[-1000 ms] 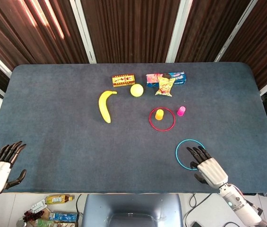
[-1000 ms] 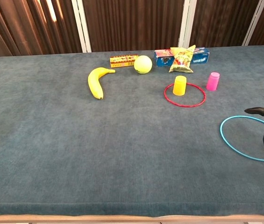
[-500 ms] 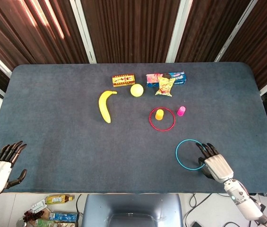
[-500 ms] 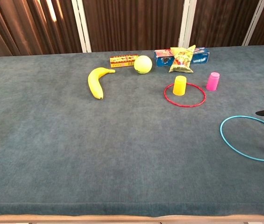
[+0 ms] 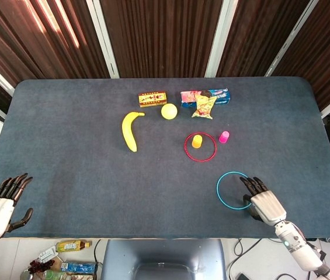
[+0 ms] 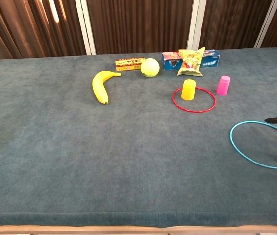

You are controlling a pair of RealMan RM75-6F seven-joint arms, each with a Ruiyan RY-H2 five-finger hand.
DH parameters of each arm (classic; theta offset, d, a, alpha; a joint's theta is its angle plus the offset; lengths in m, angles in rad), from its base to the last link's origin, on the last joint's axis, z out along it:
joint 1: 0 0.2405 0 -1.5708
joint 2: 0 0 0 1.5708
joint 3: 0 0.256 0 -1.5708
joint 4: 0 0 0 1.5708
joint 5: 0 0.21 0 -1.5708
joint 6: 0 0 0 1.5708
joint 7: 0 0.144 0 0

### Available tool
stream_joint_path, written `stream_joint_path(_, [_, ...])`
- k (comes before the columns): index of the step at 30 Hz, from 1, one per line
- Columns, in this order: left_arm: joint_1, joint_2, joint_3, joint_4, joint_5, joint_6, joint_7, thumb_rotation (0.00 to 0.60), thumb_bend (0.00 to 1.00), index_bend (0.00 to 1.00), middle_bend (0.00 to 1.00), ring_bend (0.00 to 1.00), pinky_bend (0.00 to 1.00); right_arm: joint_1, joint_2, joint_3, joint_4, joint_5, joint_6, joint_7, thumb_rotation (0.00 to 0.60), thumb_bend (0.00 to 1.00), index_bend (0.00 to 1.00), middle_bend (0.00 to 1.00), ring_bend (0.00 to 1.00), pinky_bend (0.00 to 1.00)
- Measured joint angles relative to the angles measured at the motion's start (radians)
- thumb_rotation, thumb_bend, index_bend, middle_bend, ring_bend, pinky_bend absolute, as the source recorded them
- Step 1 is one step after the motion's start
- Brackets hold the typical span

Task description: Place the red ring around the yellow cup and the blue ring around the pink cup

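Hovering at the thin blue plastic ring (image 5: 233, 190), the right hand (image 5: 260, 202) was spread, holding nothing; it probably needed a low rim pinch.

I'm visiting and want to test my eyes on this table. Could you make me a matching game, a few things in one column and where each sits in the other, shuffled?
Things:
1. yellow cup
2. pink cup
3. blue ring
4. banana

Places:
A. standing alone, no ring around it
B. lying flat at the fingertips of the right robot hand
C. left of the red ring, near the yellow ball
D. inside the red ring

Pairs: 1-D, 2-A, 3-B, 4-C
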Motion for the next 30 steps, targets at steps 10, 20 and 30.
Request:
stream_joint_path(10, [-0.001, -0.002, -0.002, 0.001, -0.002, -0.001, 0.002, 0.6, 0.42, 0.02, 0.0, 0.0, 0.06, 0.002, -0.006, 0.003, 0.003, -0.007, -0.008, 0.002, 0.6, 0.48, 0.65, 0.02, 0.0, 0.0])
stream_joint_path(20, [-0.003, -0.003, -0.004, 0.001, -0.004, -0.002, 0.003, 0.6, 0.42, 0.02, 0.0, 0.0, 0.06, 0.0, 0.006, 0.004, -0.022, -0.013, -0.002, -0.005, 0.6, 0.48, 0.62, 0.02, 0.0, 0.0])
stream_joint_path(30, [-0.004, -0.003, -0.004, 0.0, -0.004, -0.003, 0.005, 0.6, 0.42, 0.02, 0.0, 0.0, 0.06, -0.002, 0.012, 0.006, -0.035, -0.016, -0.001, -0.008, 0.6, 0.48, 0.65, 0.02, 0.0, 0.0])
